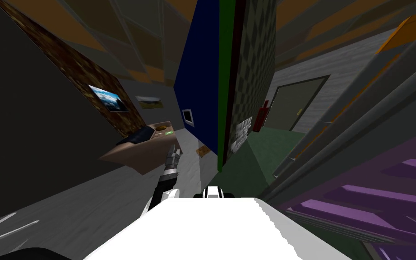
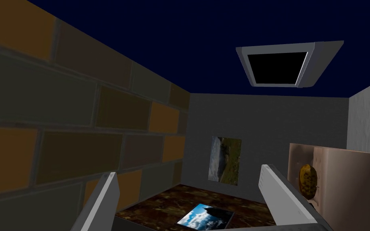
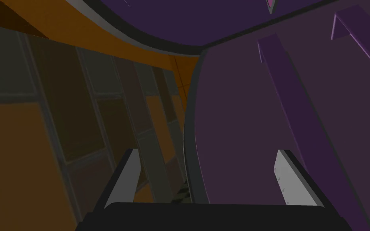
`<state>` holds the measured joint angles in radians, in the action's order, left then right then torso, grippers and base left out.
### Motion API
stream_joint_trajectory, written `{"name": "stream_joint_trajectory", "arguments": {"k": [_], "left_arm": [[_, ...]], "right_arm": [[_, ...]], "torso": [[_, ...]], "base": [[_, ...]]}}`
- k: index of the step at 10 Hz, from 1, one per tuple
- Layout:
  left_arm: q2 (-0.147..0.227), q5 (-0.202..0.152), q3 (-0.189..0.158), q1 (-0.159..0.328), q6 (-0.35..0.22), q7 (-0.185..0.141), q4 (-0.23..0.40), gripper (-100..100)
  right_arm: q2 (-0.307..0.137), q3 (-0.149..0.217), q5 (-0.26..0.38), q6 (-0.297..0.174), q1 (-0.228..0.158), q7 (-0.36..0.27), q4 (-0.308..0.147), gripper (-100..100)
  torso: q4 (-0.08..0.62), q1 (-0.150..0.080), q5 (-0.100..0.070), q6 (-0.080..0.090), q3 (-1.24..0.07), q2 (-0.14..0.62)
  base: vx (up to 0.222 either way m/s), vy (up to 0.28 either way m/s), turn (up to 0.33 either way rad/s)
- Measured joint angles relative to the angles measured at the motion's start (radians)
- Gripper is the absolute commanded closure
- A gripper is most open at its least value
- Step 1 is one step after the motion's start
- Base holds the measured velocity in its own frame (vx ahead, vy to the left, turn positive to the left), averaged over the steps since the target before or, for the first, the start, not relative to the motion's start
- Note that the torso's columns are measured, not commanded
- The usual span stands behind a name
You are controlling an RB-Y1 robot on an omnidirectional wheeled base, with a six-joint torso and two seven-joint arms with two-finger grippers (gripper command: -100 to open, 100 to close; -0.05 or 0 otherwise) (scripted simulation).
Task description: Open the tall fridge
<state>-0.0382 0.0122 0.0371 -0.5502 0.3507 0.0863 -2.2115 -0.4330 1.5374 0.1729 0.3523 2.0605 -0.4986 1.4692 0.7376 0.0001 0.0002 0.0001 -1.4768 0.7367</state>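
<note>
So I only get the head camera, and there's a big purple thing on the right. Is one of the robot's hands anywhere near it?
Observer: Yes, the right gripper faces the purple fridge door, by its dark edge.
Visitor: Is it gripping anything?
Observer: No, its fingers stand open with nothing between them; the long purple handle lies off to one side.
Visitor: And the left hand?
Observer: The left gripper is open too and empty, beside a brown table.
</note>
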Motion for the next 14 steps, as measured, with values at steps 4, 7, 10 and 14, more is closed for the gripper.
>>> {"name": "stream_joint_trajectory", "arguments": {"k": [4, 7, 10, 14], "left_arm": [[0.000, 0.000, 0.000, 0.000, 0.000, 0.000, 0.000, 0], [0.000, 0.000, 0.000, 0.000, 0.000, 0.000, 0.000, 0], [0.000, 0.000, 0.000, 0.000, 0.000, 0.000, 0.000, 0], [0.000, 0.000, 0.000, 0.000, 0.000, 0.000, 0.000, 0]], "right_arm": [[0.000, -0.034, 0.011, -0.006, 0.002, 0.011, -0.034, -100], [-0.017, 0.017, 0.027, 0.012, 0.010, -0.008, 0.008, -100], [-0.026, 0.059, 0.037, 0.019, 0.086, -0.021, 0.059, -100], [-0.036, 0.083, 0.042, 0.029, 0.198, -0.030, 0.073, -100]], "torso": [[-0.002, 0.000, 0.000, -0.001, -0.004, -0.006], [0.003, 0.000, 0.000, 0.000, 0.005, 0.007], [0.001, 0.001, 0.000, 0.000, 0.002, 0.004], [0.001, 0.000, 0.000, 0.000, 0.001, 0.002]], "base": [[0.201, -0.009, 0.001], [0.123, -0.012, 0.004], [0.063, -0.002, 0.000], [0.024, 0.001, 0.000]]}}
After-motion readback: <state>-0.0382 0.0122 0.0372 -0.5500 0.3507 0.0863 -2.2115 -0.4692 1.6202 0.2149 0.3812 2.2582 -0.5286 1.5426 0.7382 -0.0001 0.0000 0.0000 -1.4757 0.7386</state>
